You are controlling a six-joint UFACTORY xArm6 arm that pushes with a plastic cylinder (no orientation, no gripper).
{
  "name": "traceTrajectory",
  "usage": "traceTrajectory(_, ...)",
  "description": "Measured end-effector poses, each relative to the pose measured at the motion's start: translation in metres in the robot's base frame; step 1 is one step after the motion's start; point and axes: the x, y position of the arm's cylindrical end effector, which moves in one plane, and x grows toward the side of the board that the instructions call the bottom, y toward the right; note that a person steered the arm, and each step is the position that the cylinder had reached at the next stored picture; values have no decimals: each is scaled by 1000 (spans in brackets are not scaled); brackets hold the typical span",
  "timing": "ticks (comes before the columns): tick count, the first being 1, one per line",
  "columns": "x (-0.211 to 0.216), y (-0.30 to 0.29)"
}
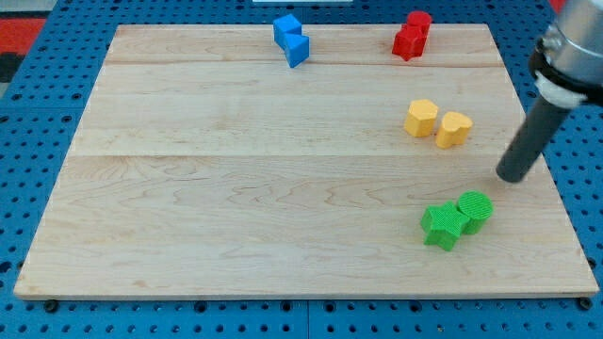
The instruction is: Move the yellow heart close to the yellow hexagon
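Observation:
The yellow heart (453,129) lies on the wooden board at the view's right, just right of and a little below the yellow hexagon (421,118); the two almost touch. My tip (512,176) rests on the board to the right of and below the heart, about a block's width away from it, and above right of the green blocks.
A green star (441,227) and a green cylinder (474,211) sit together at the lower right. Two blue blocks (292,40) sit at the top centre. Two red blocks (411,35) sit at the top right. The board's right edge (539,141) is near my tip.

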Motion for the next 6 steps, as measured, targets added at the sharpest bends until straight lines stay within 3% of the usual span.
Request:
traceTrajectory(2, -68, -55)
traceTrajectory(5, -79, -62)
traceTrajectory(6, -77, -24)
